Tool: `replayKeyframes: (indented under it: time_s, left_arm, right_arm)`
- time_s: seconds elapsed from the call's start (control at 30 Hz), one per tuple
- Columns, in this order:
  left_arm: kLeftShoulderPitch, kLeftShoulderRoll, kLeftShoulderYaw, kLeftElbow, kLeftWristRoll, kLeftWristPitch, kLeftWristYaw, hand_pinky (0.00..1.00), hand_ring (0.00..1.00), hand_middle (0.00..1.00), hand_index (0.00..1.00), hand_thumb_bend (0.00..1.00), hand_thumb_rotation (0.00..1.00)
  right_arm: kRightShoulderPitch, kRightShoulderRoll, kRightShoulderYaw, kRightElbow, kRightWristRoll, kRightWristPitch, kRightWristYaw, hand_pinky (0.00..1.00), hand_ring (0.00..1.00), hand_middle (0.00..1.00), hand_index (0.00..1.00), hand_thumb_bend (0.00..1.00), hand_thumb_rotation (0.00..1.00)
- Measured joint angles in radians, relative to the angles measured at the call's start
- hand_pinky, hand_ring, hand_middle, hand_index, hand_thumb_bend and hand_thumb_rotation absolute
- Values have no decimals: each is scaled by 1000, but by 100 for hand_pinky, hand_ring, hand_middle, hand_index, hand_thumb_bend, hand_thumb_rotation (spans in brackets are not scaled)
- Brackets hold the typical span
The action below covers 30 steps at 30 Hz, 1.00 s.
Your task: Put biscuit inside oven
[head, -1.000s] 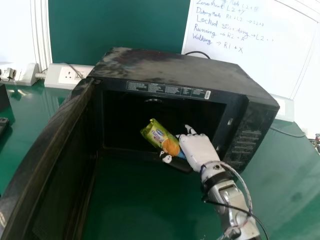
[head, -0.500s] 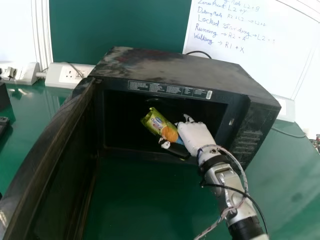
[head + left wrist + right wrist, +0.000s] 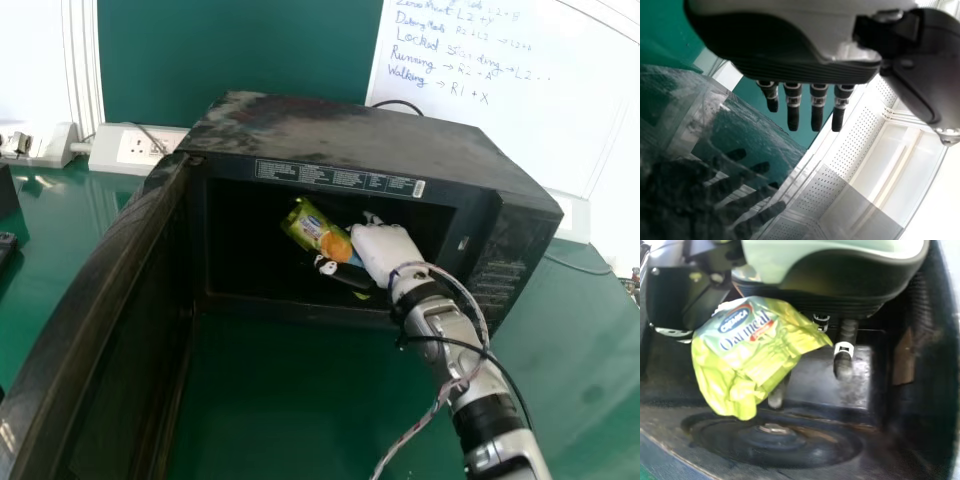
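Biscuit packet (image 3: 318, 232): lime-green, shiny film wrapper, pale blue patch towards the hand, round golden-brown biscuit printed on it. Soft pillow shape, creased all over. In the right wrist view there's a blue oval badge with a red edge, and the loose end is crumpled into folds. In head view it's slanted, long axis about 10 to 4 o'clock.

Location: in the cavity of the oven (image 3: 350, 130), over a dark round disc (image 3: 775, 445) with raised rings. Can't tell if the two touch.

Right hand (image 3: 385, 250): holding the packet between thumb and fingers, packet at its 10 o'clock. White smooth shell on the back, black fingers with pale bands. Metal forearm (image 3: 440, 325) comes in from 5 o'clock, a braided cable (image 3: 470, 350) looped along it.

Left hand (image 3: 805, 40): spread wide, fingers straight, beside a glossy, scuffed surface (image 3: 680, 150) that mirrors them.

Oven body: boxy, black, top blotchy with dull smears, label strip above the opening. Door (image 3: 100, 290) swung wide, at 8 o'clock from the cavity. Control panel (image 3: 500, 270) at 4 o'clock. Table (image 3: 280, 400) smooth green. Whiteboard (image 3: 480, 110) with handwriting at 1 o'clock, white socket strip (image 3: 140, 148) at 10.
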Motion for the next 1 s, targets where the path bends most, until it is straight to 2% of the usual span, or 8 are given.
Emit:
replayKeyframes:
  time_s: [0.03,0.13,0.33,0.47,0.57,0.63,0.8,1.0]
  left_arm:
    - [1,0,-1,-2,0,0,1,90,93,95,93,92,67]
    - [7,0,-5,-8,0,5,4,90,93,95,93,92,66]
    - [23,1,-25,-27,0,4,25,90,92,95,93,92,67]
    - [33,1,-35,-39,0,0,36,91,93,95,94,91,67]
    - [41,1,-39,-45,0,-1,40,91,94,96,94,92,67]
    - [45,1,-40,-47,0,-2,41,91,94,96,94,92,67]
    - [49,1,-44,-49,1,-5,46,91,93,95,94,92,68]
    - [62,1,-61,-59,3,-11,62,92,94,96,95,92,67]
  right_arm:
    - [-12,2,7,21,0,-8,-10,19,27,37,50,53,5]
    - [-48,9,23,87,1,-32,-41,20,28,40,52,52,0]
    - [-91,31,41,188,14,-66,-65,19,27,40,52,53,0]
    - [-117,42,76,242,2,-59,-81,21,29,41,52,53,0]
    - [-143,53,100,277,-2,-48,-94,17,25,40,52,53,0]
    - [-160,60,110,295,-2,-40,-99,17,25,45,49,53,0]
    - [-180,79,117,337,4,-42,-102,21,30,48,49,53,0]
    - [-200,84,126,363,4,-40,-103,19,28,47,49,53,0]
